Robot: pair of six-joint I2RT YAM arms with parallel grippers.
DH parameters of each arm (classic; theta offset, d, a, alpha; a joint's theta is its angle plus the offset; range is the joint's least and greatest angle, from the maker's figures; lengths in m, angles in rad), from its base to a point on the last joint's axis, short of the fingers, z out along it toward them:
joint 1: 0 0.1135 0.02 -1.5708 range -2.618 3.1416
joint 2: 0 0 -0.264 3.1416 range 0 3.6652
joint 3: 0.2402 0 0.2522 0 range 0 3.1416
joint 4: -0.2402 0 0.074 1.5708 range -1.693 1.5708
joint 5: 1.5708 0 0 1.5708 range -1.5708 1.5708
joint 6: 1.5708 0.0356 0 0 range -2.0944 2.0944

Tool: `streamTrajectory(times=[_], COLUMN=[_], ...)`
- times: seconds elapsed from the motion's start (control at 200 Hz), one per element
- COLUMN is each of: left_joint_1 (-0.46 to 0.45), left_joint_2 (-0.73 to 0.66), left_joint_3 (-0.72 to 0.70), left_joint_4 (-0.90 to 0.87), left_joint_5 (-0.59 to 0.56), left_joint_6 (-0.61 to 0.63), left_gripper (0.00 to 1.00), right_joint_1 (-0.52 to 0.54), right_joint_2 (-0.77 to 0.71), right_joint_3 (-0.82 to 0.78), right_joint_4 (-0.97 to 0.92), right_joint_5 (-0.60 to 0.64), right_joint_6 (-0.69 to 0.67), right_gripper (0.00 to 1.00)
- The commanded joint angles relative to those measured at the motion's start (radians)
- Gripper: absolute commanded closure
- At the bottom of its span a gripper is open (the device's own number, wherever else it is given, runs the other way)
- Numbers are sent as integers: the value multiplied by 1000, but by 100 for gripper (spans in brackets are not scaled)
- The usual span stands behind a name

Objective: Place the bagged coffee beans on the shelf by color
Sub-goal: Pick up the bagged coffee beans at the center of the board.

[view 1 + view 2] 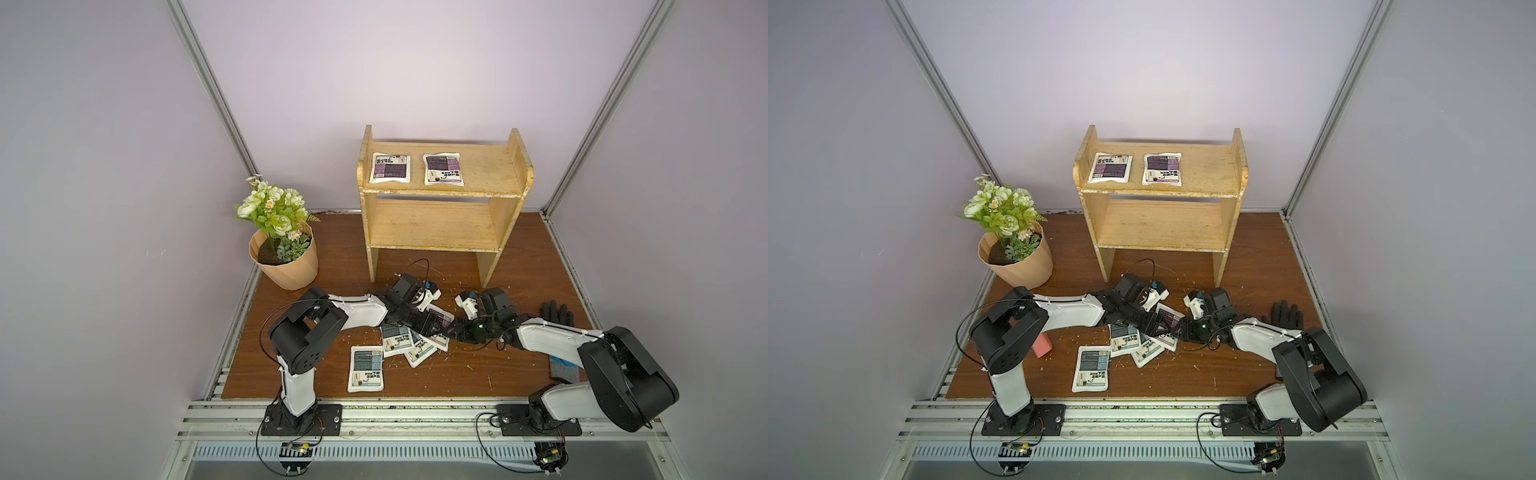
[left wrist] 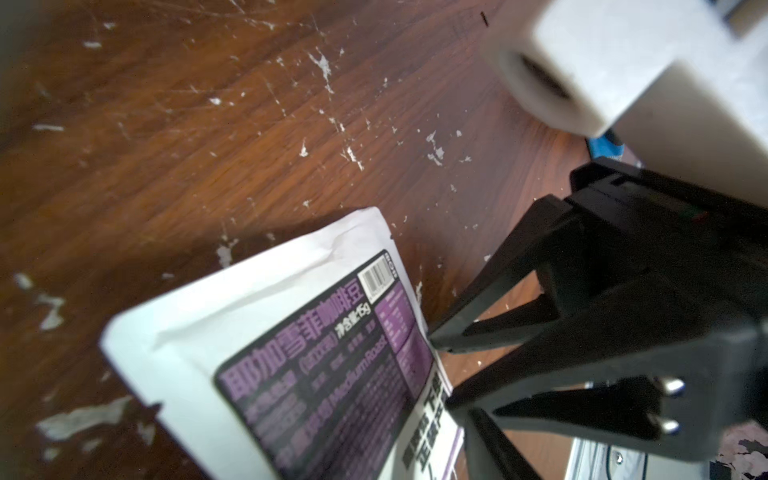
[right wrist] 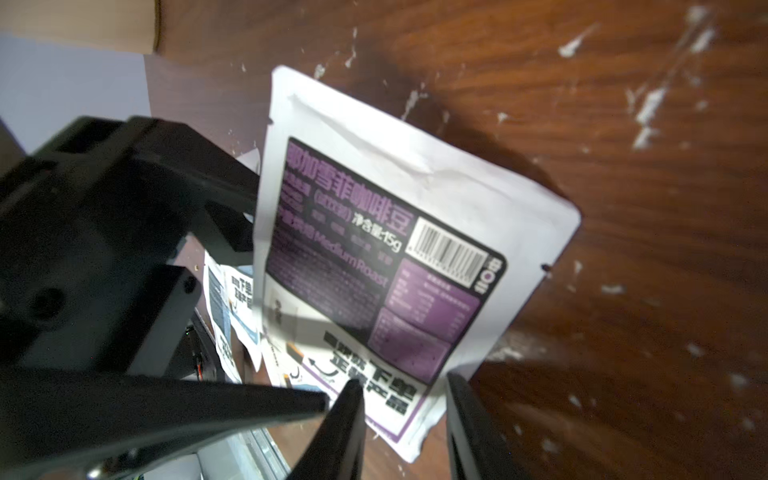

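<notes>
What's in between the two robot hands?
A tilted purple pouch sits between the left gripper and the right gripper. Both wrist views show it up close.

Shelf (image 1: 432, 226): pale yellowish wood, white-flecked edges; tabletop (image 1: 523, 266): dark red-brown woodgrain with white scratches and flecks; walls (image 1: 104, 166): pale lilac-grey. Pouches are all white with black block text: the pouch at the top board's left end (image 1: 390, 168), the pouch at its middle (image 1: 443, 169) and the mid-tabletop pouch (image 3: 374, 257) have purple-on-black labels, the last with a black-and-white barcode, while the front-edge pouch (image 1: 366, 369) and the pile pouch (image 1: 395, 340) are grey-blue. Flower pot (image 1: 286, 266) tan, flowers (image 1: 270, 208) white and green, glove (image 1: 557, 316) black, block (image 1: 1042, 345) pink, arms (image 1: 357, 316) black and white.
</notes>
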Motion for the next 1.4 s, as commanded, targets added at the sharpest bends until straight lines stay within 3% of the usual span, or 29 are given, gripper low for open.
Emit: streamTrajectory(times=[0.0, 0.08, 0.16, 0.31, 0.4, 0.505, 0.65, 0.916, 1.096, 1.396], left_joint_1=[5, 4, 5, 7, 12, 22, 51, 127, 130, 129], left_joint_2=[40, 41, 31, -16, -45, -83, -160, -363, -435, -458], left_joint_3=[1, -2, -4, -11, -6, -1, -16, -34, 15, 9], left_joint_4=[-58, -67, -75, -62, -47, -18, 76, 215, 226, 497], left_joint_5=[23, 21, 7, -56, -71, -51, 65, 258, 299, 320], left_joint_6=[19, 25, 28, 18, 8, -21, -83, -222, -258, -448], left_gripper=[44, 59, 81, 100, 100, 100, 100, 99, 99, 99], right_joint_1=[2, 3, 2, 1, 1, -12, -53, -103, -103, -103], right_joint_2=[42, 33, 12, -43, -112, -222, -397, -591, -580, -506], right_joint_3=[-24, -16, -6, 13, 22, 27, 32, 114, 214, 359], right_joint_4=[-16, -28, -47, -93, -130, -176, -179, -101, -55, 22], right_joint_5=[18, 25, 40, 51, 52, 48, -26, -215, -250, -263], right_joint_6=[5, -2, -15, -27, -46, -69, -63, 16, 64, 88], right_gripper=[62, 62, 62, 59, 53, 37, 27, 26, 30, 40])
